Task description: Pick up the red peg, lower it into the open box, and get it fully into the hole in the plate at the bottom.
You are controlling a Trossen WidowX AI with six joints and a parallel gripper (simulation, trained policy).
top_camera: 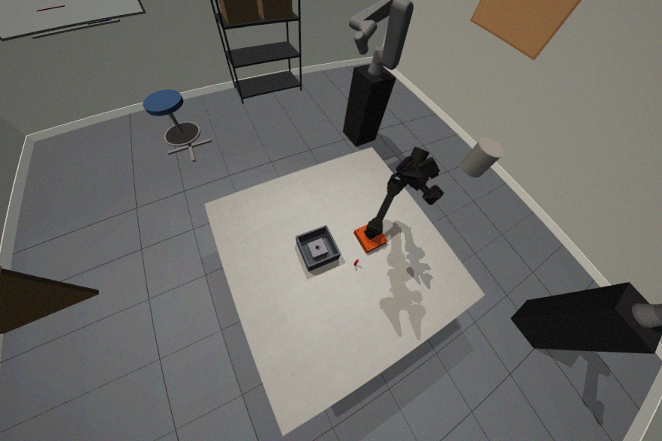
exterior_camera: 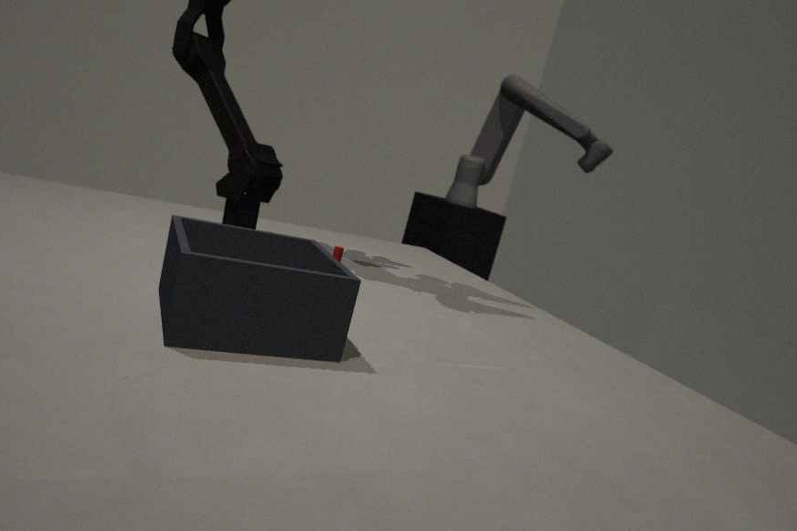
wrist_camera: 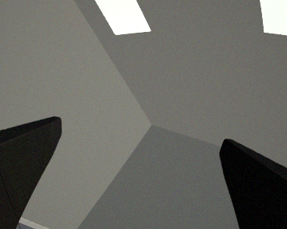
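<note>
The top view looked from high above the room, steeply down and at a slant, far enough back to take in the whole light table top (top_camera: 290,332) (exterior_camera: 380,438), the floor (top_camera: 97,223) around it and parts of the walls. The exterior view sat close and low, just above that table top, facing nearly level across it with a tilted horizon, the dark box (top_camera: 317,265) (exterior_camera: 255,306) near the lens and the black arm (top_camera: 387,205) (exterior_camera: 220,106) behind, all three shared with the top view. The wrist view looked out between the gripper's (wrist_camera: 140,134) fingertips, which stood close to the lens, and faced away from the table top toward a corner of the room with bright panels (wrist_camera: 125,15) above.
</note>
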